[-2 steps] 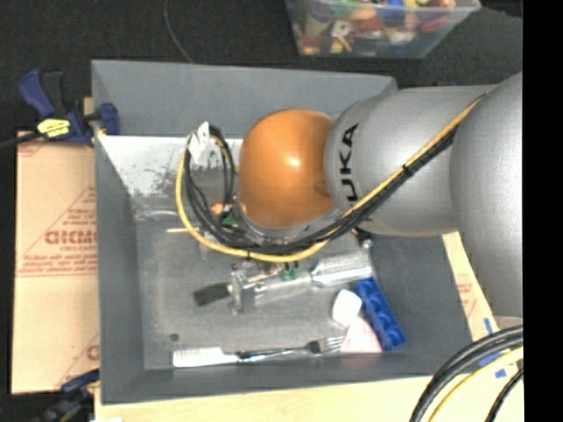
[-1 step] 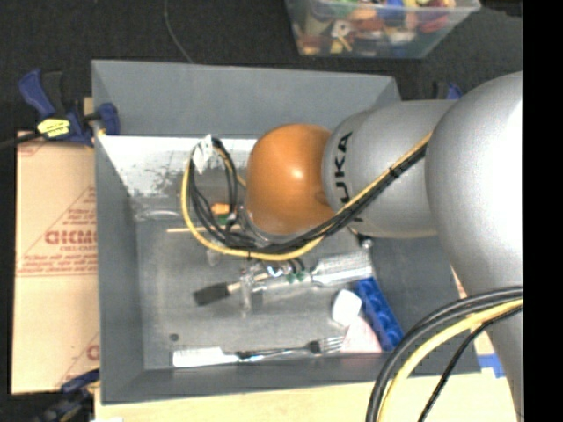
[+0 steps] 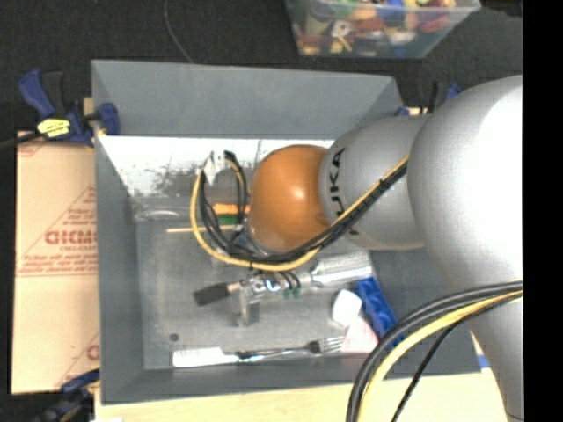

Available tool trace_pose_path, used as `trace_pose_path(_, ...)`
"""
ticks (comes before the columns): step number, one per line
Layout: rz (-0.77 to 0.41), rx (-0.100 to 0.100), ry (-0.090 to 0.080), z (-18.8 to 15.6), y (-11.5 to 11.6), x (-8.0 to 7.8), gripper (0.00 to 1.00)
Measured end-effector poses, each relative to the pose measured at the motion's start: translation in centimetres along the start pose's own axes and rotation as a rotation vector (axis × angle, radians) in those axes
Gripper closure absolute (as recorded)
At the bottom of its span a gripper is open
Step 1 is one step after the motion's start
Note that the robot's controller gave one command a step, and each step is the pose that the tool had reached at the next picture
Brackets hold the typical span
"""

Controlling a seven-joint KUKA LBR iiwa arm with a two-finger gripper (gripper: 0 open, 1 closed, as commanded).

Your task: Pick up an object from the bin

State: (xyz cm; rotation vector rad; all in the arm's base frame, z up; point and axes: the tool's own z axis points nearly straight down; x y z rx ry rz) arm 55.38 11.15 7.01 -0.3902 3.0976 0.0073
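My gripper [image 3: 246, 299] hangs low over the middle of the bin [image 3: 119, 236], likely to grab something, with a fork [image 3: 295, 351] and a small white thing [image 3: 346, 306] near it, but I cannot tell if it is open or closed.

A black surface [image 3: 229, 16] spreads above the jaws, well apart from them. On it, up and to the right of the jaws, stands a clear plastic tub [image 3: 387, 44] heaped with small colourful toys. A thin pale cord [image 3: 168, 20] curves over the black surface, above and left of the jaws.
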Motion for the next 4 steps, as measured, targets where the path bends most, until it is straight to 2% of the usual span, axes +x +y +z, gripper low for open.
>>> trace_pose_path(1,-0.211,0.001,0.001,-0.2,0.7,-0.3,1.0)
trace_pose_path(3,-0.207,0.001,-0.002,-1.4,0.7,-0.3,1.0)
trace_pose_path(4,-0.206,0.0,0.006,-6.0,0.7,-0.2,1.0)
